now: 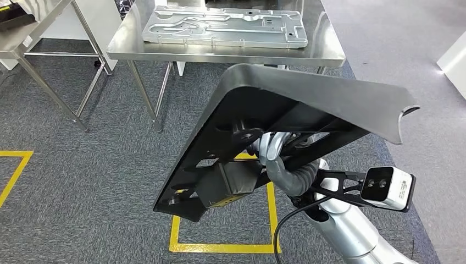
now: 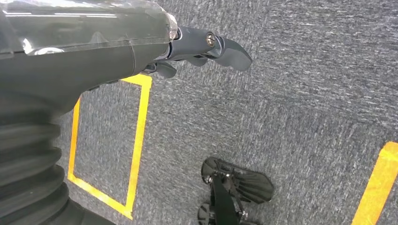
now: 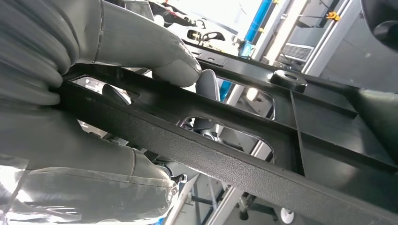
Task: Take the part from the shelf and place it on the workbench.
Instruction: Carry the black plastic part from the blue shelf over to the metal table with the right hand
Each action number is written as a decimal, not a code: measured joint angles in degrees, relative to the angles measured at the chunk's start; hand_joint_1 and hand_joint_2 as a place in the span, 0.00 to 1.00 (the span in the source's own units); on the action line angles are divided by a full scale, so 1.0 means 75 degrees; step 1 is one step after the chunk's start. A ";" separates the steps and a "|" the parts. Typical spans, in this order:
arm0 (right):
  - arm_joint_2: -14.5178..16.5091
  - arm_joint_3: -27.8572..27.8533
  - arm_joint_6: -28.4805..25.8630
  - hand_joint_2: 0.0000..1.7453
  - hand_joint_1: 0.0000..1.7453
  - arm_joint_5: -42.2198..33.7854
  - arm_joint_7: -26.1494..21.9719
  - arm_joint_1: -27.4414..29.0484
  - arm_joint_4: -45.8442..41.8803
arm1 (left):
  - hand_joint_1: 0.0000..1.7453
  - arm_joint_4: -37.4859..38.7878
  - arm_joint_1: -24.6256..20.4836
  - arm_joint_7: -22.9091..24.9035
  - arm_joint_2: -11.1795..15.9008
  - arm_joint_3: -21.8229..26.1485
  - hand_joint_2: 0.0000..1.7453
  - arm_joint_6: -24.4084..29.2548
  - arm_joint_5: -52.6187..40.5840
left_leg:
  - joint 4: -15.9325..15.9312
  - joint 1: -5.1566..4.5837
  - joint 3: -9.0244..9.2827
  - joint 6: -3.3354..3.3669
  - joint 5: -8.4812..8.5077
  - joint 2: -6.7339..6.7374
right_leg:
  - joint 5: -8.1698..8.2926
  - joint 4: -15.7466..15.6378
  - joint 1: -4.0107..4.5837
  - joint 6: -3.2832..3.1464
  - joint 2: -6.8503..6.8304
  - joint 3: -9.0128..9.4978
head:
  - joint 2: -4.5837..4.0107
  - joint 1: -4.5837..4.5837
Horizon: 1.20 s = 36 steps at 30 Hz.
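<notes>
A large black plastic part (image 1: 308, 104), a flat frame with cut-outs and a curled edge, hangs tilted in front of me above the carpet. My right hand (image 1: 275, 151) grips it from beneath. In the right wrist view the thumb (image 3: 155, 51) and fingers clamp around one bar of the part (image 3: 281, 136). The stainless workbench (image 1: 220, 53) stands just beyond it, a short way off. My left hand (image 2: 202, 47) hangs over the floor with its fingers apart, holding nothing.
A silver stamped plate (image 1: 225, 26) lies on the workbench top. A second steel table (image 1: 33, 36) stands at the far left. Yellow tape marks a square (image 1: 220, 247) on the grey carpet below the part, with another corner (image 1: 14, 176) at left.
</notes>
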 joint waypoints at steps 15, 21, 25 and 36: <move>0.0015 -0.0138 0.0223 1.00 0.95 0.0040 -0.0156 0.0086 0.0039 | 0.00 0.0000 0.0018 -0.0068 0.0008 0.0085 1.00 -0.0126 -0.0035 | 0.0928 0.0026 -0.0329 -0.0428 -0.0611 0.0038 | 0.0469 -0.0995 -0.0059 -0.0326 -0.0118 0.0586 | 0.0000 -0.0001; 0.0024 -0.0139 0.0236 1.00 0.95 0.0037 -0.0154 0.0142 0.0053 | 0.00 0.0000 0.0065 -0.0067 0.0030 0.0139 1.00 -0.0131 -0.0061 | 0.1527 0.0003 -0.0934 -0.0356 -0.0293 0.0015 | 0.0303 -0.0991 0.0048 -0.0400 -0.0025 0.0794 | 0.0000 -0.0001; 0.0040 -0.0151 0.0239 1.00 0.95 0.0036 -0.0168 0.0183 0.0058 | 0.00 0.0000 0.0057 -0.0065 0.0093 0.0143 1.00 -0.0130 -0.0064 | 0.0196 -0.0101 -0.0353 -0.0145 0.0149 -0.0045 | 0.0180 -0.0978 0.0071 -0.0291 0.0013 0.0858 | 0.0000 -0.0001; 0.0035 -0.0303 0.0278 1.00 0.95 0.0036 -0.0189 0.0250 0.0101 | 0.00 0.0000 0.0074 -0.0069 0.0077 0.0147 1.00 -0.0128 -0.0070 | -0.0003 0.0006 0.0140 -0.0040 -0.0130 -0.0016 | 0.0154 0.0458 -0.0116 0.0064 -0.0103 -0.0260 | 0.0000 0.0001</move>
